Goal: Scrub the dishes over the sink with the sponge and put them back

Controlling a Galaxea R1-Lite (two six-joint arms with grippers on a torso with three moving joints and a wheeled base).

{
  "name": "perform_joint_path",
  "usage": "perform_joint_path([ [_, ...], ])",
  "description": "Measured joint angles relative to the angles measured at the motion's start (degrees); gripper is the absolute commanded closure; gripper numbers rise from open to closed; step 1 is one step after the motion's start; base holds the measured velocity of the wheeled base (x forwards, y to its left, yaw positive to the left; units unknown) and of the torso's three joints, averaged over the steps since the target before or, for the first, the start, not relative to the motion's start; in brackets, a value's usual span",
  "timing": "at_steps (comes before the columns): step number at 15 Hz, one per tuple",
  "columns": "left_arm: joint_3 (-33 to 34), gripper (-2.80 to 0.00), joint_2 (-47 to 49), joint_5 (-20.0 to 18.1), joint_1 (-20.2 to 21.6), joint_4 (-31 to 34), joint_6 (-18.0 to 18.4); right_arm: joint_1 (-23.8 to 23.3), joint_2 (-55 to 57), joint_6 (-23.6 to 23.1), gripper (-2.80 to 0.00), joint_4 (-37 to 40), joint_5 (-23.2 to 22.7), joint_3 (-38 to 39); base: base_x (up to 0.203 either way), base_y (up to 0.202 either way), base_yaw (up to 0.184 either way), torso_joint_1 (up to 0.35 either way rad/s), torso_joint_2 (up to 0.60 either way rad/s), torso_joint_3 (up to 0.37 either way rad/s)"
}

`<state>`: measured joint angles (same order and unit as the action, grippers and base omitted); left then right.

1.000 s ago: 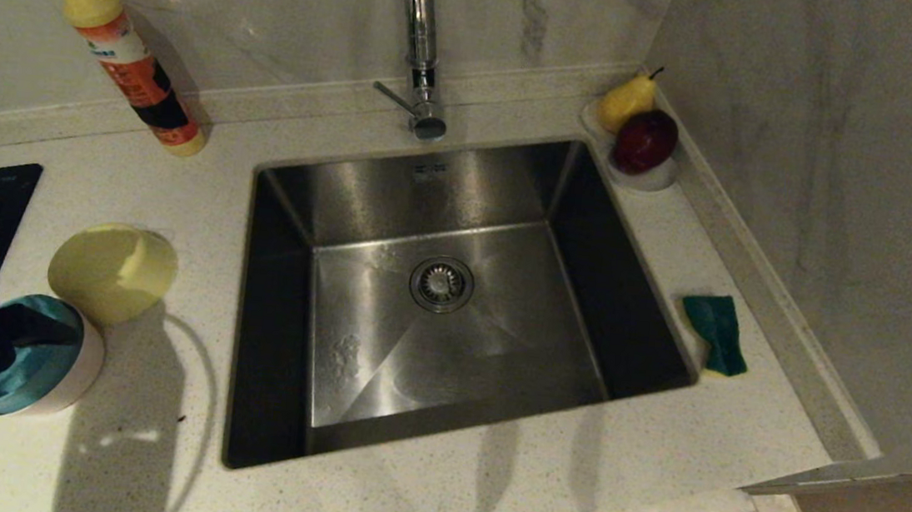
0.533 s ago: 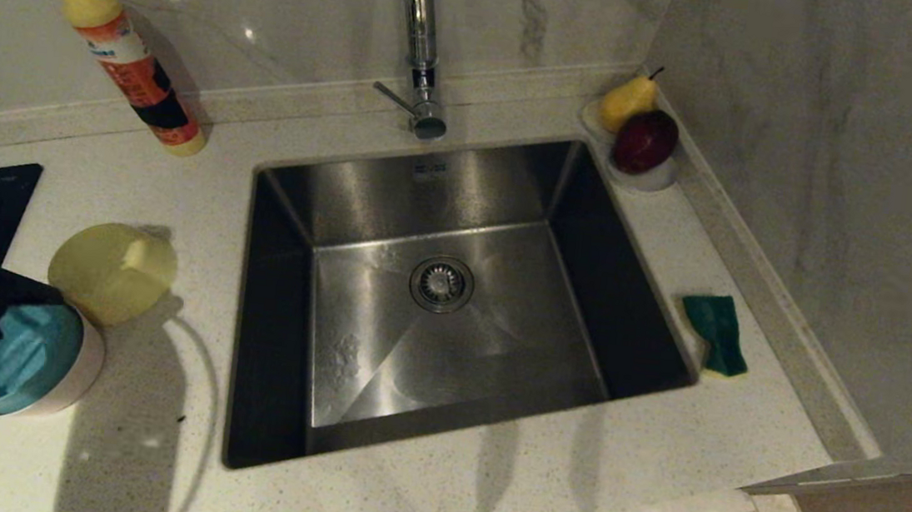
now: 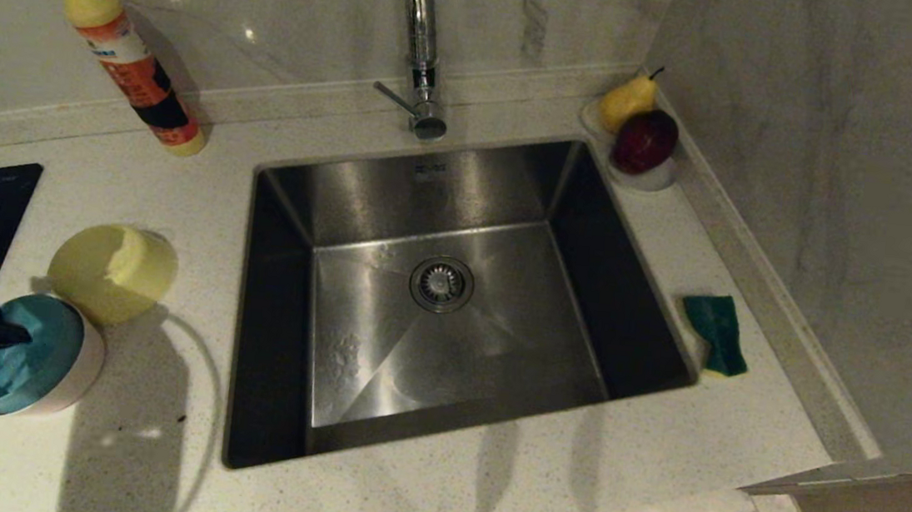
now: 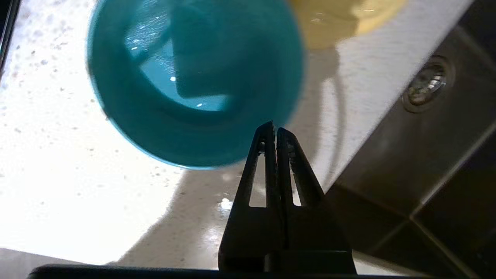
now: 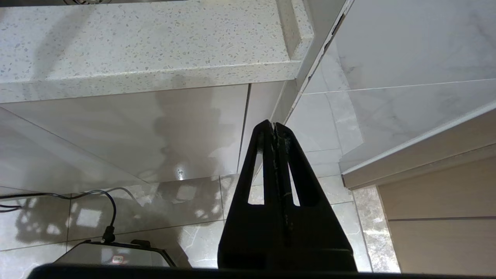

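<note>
The left pincer (image 4: pixel 274 130) is closed near the light blue bowl's (image 3: pixel 15 356) rim at nine o'clock of the sink (image 3: pixel 451 306), the sponge (image 3: pixel 716 331) lies at three o'clock, and the right pincer (image 5: pixel 274 126) hangs closed in front of the desk (image 3: pixel 483 493).

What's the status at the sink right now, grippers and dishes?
Left gripper shut near blue bowl rim, left of sink. Right gripper shut, parked in front of counter. Sponge untouched, right of sink. Nothing in the way.
</note>
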<state>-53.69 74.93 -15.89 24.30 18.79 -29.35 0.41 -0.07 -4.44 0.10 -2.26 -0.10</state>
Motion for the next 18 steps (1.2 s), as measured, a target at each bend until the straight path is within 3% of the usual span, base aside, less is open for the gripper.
perform_joint_path([
  [5,-3.1,0.0,1.1,-2.6,0.8,0.0,-3.8,0.0,0.0,0.0,0.0,0.0,0.0,0.0,0.0,0.0,0.0,0.0,0.0,0.0],
  [11,-6.3,0.0,-1.4,-3.9,-2.5,0.0,-2.8,0.0,0.0,0.0,0.0,0.0,0.0,0.0,0.0,0.0,0.0,0.0,0.0,0.0],
  [13,-9.4,0.0,-1.1,-1.6,-5.2,0.0,2.2,0.0,0.0,0.0,0.0,0.0,0.0,0.0,0.0,0.0,0.0,0.0,0.0,0.0],
  [16,-11.8,0.0,-0.3,6.8,-11.6,-2.7,13.4,0.0,0.0,0.0,0.0,0.0,0.0,0.0,0.0,0.0,0.0,0.0,0.0,0.0],
  [18,-12.3,0.0,-1.2,11.0,-16.2,-7.9,16.7,0.0,0.0,0.0,0.0,0.0,0.0,0.0,0.0,0.0,0.0,0.0,0.0,0.0],
])
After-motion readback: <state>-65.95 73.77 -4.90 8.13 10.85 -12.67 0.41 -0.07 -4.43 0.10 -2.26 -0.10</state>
